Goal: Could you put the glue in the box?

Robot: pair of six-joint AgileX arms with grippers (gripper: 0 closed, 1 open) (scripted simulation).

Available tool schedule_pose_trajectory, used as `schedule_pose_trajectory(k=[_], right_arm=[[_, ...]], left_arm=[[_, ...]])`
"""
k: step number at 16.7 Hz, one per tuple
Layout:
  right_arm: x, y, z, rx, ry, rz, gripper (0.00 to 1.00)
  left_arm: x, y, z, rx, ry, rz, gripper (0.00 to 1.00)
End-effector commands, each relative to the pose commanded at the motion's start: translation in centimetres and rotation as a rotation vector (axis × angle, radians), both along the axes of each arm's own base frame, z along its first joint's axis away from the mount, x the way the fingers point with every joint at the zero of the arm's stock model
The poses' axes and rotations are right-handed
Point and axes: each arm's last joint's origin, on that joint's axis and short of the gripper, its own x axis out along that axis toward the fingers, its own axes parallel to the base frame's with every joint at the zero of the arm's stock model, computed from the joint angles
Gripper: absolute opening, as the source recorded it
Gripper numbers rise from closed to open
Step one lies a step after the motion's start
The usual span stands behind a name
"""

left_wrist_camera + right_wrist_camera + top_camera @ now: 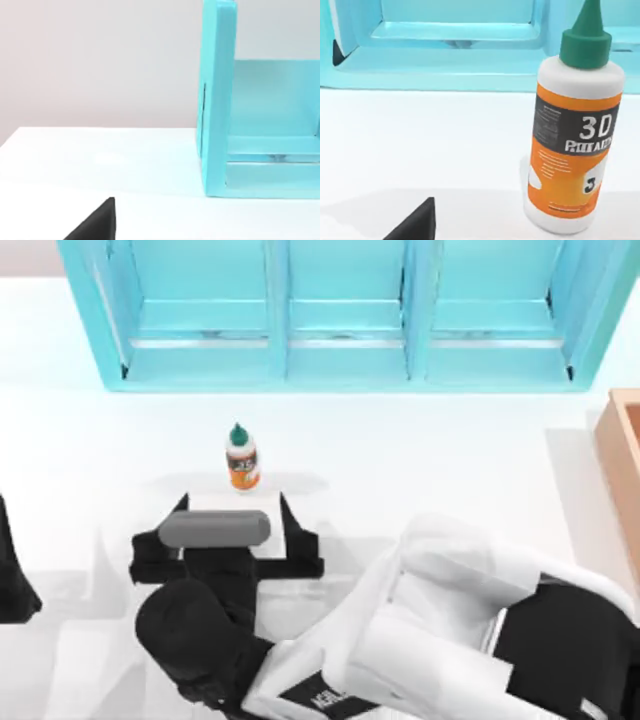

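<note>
The glue (242,458) is a small white bottle with a dark green pointed cap and an orange label, standing upright on the white table left of centre. My right gripper (233,503) is just in front of it, open, its two dark fingers spread wider than the bottle and nothing between them. The right wrist view shows the glue (575,140) close up, with one dark fingertip (417,225) low in the picture. The box (626,465), tan with raised walls, sits at the table's right edge, partly cut off. My left arm (14,570) is parked at the left edge.
A big turquoise three-compartment shelf unit (345,365) stands along the back of the table, behind the glue. Its side wall (217,100) shows in the left wrist view. White table surface lies between the glue and the box.
</note>
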Motion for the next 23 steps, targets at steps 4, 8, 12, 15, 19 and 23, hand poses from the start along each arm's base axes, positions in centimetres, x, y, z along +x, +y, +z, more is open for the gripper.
schedule_pose_trajectory(k=[4,8,12,15,19,23], right_arm=[[4.6,0.1,-0.5,0.0,-0.001,0.0,1.0],[7.7,-0.3,-0.9,-0.001,-0.002,0.0,1.0],[7.8,-0.3,-0.9,-0.001,-0.002,0.0,1.0],[7.8,-0.3,-0.9,-0.001,-0.002,0.0,0.77],[7.8,-0.3,-0.9,-0.001,-0.002,0.0,0.47],[7.8,-0.3,-0.9,-0.001,-0.002,0.0,0.17]], left_arm=[[0.0,0.0,0.0,0.0,0.0,0.0,1.0],[0.0,0.0,0.0,0.0,0.0,0.0,1.0],[0.0,0.0,0.0,0.0,0.0,0.0,1.0],[0.0,0.0,0.0,0.0,0.0,0.0,1.0],[0.0,0.0,0.0,0.0,0.0,0.0,1.0],[0.0,0.0,0.0,0.0,0.0,0.0,1.0]])
